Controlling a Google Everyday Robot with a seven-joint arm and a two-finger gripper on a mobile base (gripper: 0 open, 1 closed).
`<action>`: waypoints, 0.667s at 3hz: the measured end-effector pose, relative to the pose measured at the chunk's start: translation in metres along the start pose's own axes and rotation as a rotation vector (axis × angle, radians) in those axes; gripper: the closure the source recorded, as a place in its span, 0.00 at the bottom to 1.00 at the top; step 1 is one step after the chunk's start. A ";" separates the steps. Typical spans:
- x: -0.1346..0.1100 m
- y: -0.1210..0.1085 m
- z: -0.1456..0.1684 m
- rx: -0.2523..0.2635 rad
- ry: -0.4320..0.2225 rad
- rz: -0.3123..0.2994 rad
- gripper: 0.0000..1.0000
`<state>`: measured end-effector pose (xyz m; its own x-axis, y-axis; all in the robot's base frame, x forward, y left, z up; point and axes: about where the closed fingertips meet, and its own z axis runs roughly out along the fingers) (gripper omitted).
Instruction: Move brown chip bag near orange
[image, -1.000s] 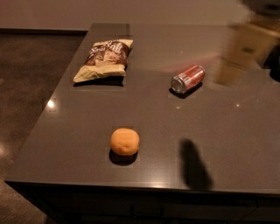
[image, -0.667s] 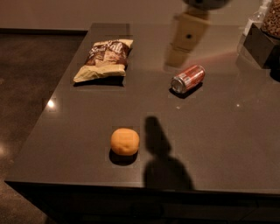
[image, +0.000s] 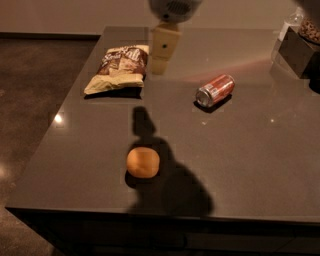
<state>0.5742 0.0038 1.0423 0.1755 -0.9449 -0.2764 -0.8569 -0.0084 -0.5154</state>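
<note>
The brown chip bag (image: 119, 68) lies flat at the far left of the dark table (image: 250, 165), dark brown on top and pale tan below. The orange (image: 143, 161) sits nearer the front edge, well apart from the bag. My gripper (image: 163, 50) hangs from the top of the view, above the table just to the right of the bag, with nothing seen in it. Its shadow falls across the table beside the orange.
A red soda can (image: 215, 90) lies on its side right of centre. A dark box (image: 299, 50) with a container on it stands at the far right corner. The floor (image: 40, 100) drops away on the left.
My gripper has swung from the far right of the view leftward, past the can, to just beside the chip bag. Its shadow moved left with it. Bag, orange and can stayed put.
</note>
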 end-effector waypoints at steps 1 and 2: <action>-0.004 -0.010 0.060 -0.071 0.059 -0.081 0.00; -0.004 -0.011 0.110 -0.139 0.119 -0.099 0.00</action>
<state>0.6359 0.0439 0.9596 0.2108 -0.9691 -0.1284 -0.8986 -0.1403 -0.4158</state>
